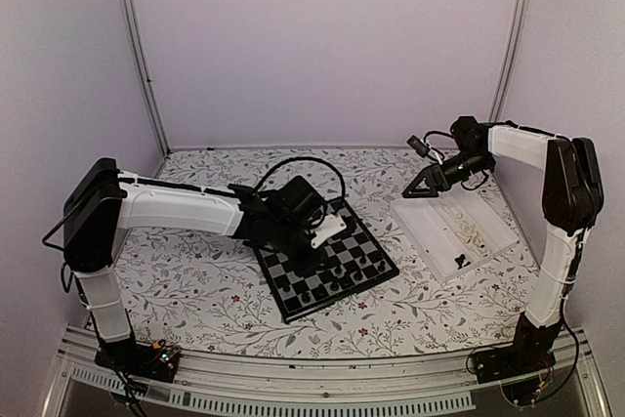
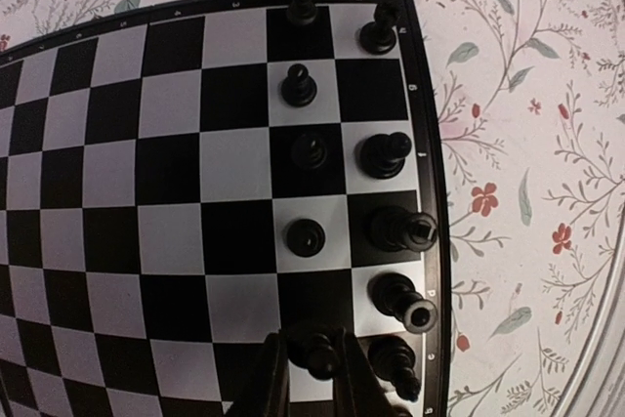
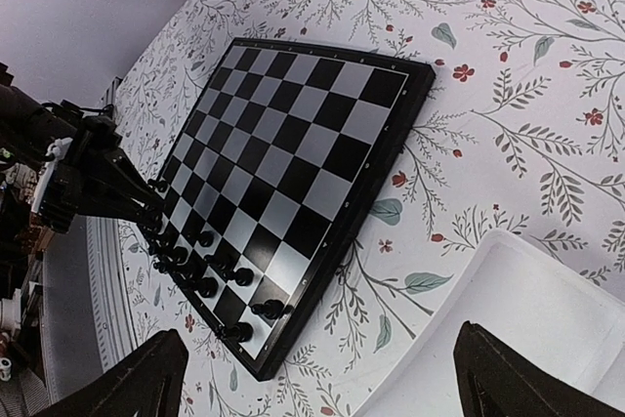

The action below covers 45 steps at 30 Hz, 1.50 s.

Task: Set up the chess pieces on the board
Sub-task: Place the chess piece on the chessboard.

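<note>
The board lies at the table's middle; it also shows in the left wrist view and the right wrist view. Several black chess pieces stand in two rows along one edge. My left gripper is shut on a black pawn, low over a square in the inner row; in the top view it is over the board. My right gripper is open and empty above the far end of the white tray; its fingertips frame the tray's corner.
The tray holds small cream pieces and a black piece. A floral cloth covers the table. Purple walls and metal posts close off the back and sides.
</note>
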Each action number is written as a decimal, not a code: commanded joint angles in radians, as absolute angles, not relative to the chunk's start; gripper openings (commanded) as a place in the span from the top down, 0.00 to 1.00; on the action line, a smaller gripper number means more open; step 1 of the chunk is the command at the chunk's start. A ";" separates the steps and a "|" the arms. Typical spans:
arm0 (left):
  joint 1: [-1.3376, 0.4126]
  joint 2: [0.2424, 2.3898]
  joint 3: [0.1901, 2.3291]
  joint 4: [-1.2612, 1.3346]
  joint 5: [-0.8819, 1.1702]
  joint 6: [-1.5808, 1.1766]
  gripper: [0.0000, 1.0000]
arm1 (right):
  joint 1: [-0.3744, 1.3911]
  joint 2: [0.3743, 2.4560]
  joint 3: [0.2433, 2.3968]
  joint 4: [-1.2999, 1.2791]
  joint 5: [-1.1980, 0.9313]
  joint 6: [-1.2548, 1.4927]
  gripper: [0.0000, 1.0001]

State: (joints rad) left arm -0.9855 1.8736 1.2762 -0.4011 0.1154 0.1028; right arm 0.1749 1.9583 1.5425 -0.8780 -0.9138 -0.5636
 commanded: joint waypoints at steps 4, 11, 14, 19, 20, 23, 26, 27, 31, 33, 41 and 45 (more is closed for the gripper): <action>-0.968 1.885 1.262 -0.450 0.161 0.101 0.89 | 0.173 1.913 1.534 -0.859 -0.906 -0.567 0.01; -0.965 1.912 1.267 -0.444 0.177 0.094 0.87 | 0.173 1.905 1.531 -0.864 -0.900 -0.571 0.01; -0.964 1.928 1.281 -0.452 0.185 0.095 0.86 | 0.173 1.904 1.531 -0.865 -0.899 -0.573 0.01; -0.959 1.954 1.294 -0.455 0.188 0.094 0.86 | 0.173 1.904 1.531 -0.867 -0.898 -0.575 0.01; -0.959 1.959 1.297 -0.455 0.189 0.095 0.86 | 0.173 1.904 1.530 -0.868 -0.897 -0.576 0.01; -0.957 1.970 1.302 -0.454 0.188 0.095 0.86 | 0.173 1.904 1.528 -0.870 -0.898 -0.578 0.01; -0.957 1.979 1.308 -0.453 0.185 0.096 0.86 | 0.172 1.904 1.527 -0.872 -0.896 -0.583 0.01; -0.956 1.981 1.311 -0.452 0.185 0.096 0.86 | 0.172 1.904 1.526 -0.873 -0.896 -0.584 0.01; -0.956 1.989 1.320 -0.448 0.185 0.097 0.86 | 0.173 1.906 1.526 -0.873 -0.897 -0.587 0.01; -0.956 1.996 1.324 -0.451 0.187 0.096 0.85 | 0.173 1.908 1.525 -0.874 -0.899 -0.588 0.01; -0.956 2.002 1.324 -0.453 0.192 0.097 0.77 | 0.173 1.911 1.528 -0.877 -0.899 -0.592 0.01; -0.956 2.004 1.325 -0.453 0.187 0.096 0.73 | 0.173 1.913 1.528 -0.880 -0.899 -0.593 0.01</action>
